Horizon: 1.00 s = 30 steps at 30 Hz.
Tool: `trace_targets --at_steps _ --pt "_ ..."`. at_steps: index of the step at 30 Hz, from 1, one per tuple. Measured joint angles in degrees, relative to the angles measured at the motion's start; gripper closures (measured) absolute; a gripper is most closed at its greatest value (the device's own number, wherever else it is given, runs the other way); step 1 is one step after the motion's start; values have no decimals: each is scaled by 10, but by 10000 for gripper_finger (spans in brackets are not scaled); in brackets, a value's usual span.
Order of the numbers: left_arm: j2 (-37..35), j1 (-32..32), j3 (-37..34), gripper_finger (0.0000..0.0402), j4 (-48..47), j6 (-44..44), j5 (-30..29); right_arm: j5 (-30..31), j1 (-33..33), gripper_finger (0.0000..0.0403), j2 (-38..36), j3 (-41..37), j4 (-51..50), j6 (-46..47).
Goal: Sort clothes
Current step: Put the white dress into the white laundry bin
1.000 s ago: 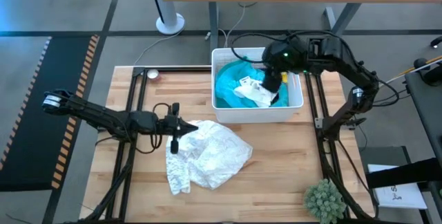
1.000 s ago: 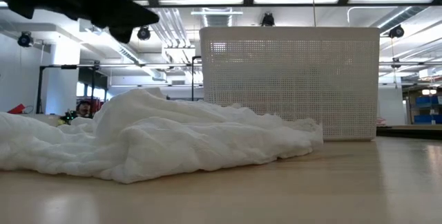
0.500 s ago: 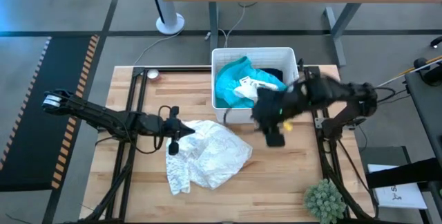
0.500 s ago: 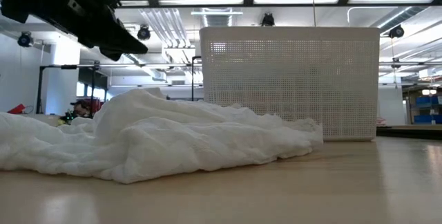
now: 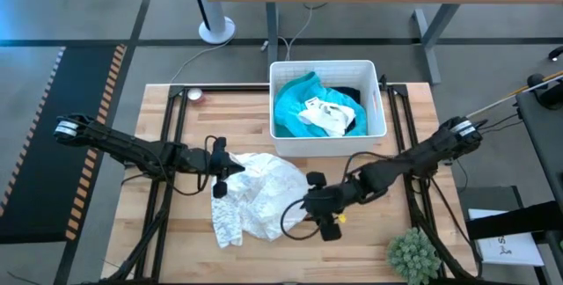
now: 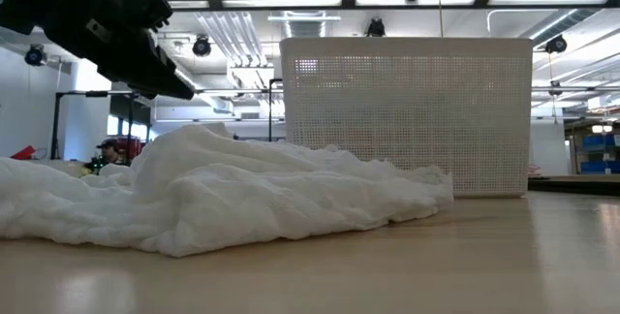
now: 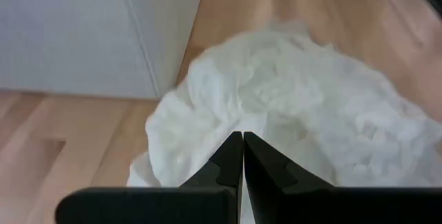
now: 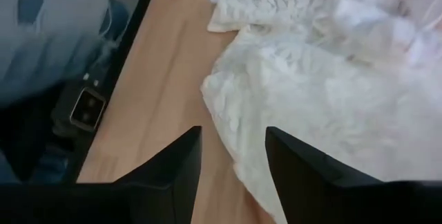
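Observation:
A white lacy garment (image 5: 266,194) lies crumpled on the wooden table in front of the white bin; it also shows in the low view (image 6: 223,193). My left gripper (image 5: 236,168) is shut and hangs a little above the garment's left part, clear of it in the low view (image 6: 145,47); its closed fingers show in the left wrist view (image 7: 242,156). My right gripper (image 5: 310,204) is open and empty at the garment's right edge, the cloth (image 8: 324,92) just ahead of its fingers. Turquoise, white and black clothes (image 5: 308,109) lie in the bin.
The white perforated bin (image 5: 327,142) stands at the table's far middle, behind the garment (image 6: 407,110). A small green plant (image 5: 412,254) stands at the near right corner. Black frame rails (image 5: 167,135) run along both sides of the table.
My right gripper has swung out of the bin toward the table's near edge and left, coming down beside the white garment's right edge; it carries nothing. My left gripper has sunk a little toward the garment. The garment has kept still.

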Motion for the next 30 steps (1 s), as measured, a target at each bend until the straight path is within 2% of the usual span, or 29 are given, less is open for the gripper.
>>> trace_targets --at_steps 4,8,16,22,26,30 --pt "16 0 0 402 -26 -16 0 6 0 265 7 -75 121 66" --pt "56 0 0 402 -39 -34 -1 36 0 254 36 -98 149 83" --pt "142 0 0 379 -20 -79 -1 72 -3 160 117 -50 140 76" --pt "182 0 0 323 10 -114 16 77 -31 95 189 -18 121 75" --pt "205 0 0 274 51 -130 36 31 -53 79 219 0 122 75" --pt "230 0 0 225 86 -148 46 16 -69 78 233 11 125 56"
